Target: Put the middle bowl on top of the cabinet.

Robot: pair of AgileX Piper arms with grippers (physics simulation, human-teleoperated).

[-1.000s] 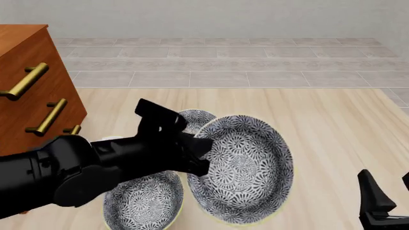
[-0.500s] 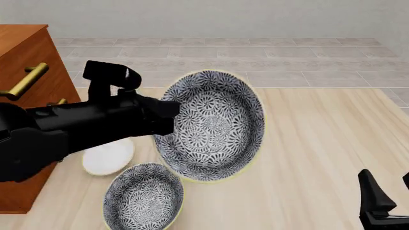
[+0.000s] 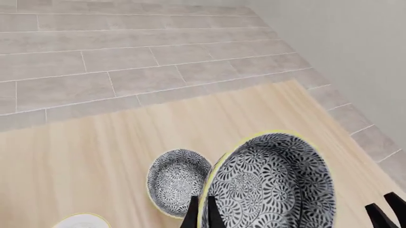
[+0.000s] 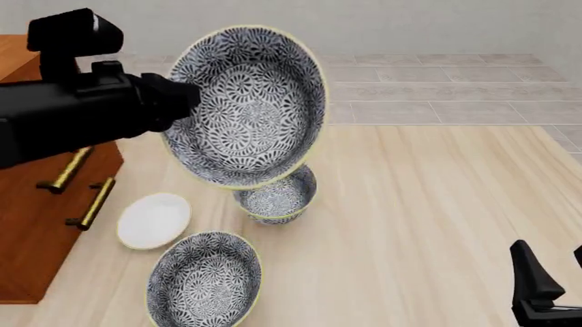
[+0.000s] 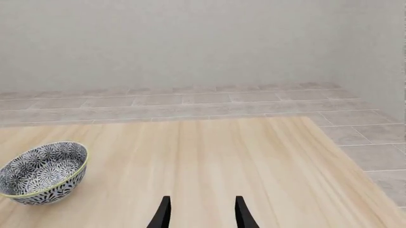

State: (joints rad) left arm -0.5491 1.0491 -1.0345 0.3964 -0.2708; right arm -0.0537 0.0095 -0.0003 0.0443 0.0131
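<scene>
Since half a second ago the middle bowl [image 4: 245,105] has been raised higher and carried toward the cabinet [image 4: 37,204] — it is now held in the air, well above the table [image 4: 437,204], tilted steeply with its patterned inside facing the front camera. It is gripped at its rim by the left gripper [image 3: 200,216], whose two fingers are seen in the wrist view clamped on either side of the yellow edge. The bowl hangs just beside the cabinet's upper front corner, not yet over its top. Below the held bowl a smaller patterned bowl [image 4: 275,196] is seen upright on the table, further from the cabinet than the white plate [image 4: 152,219]. A third patterned bowl [image 4: 204,283] lies nearer the front camera. Well away from the cabinet, the right gripper [image 5: 201,213] is seen low over bare wood — its fingers are parted and nothing is held.
</scene>
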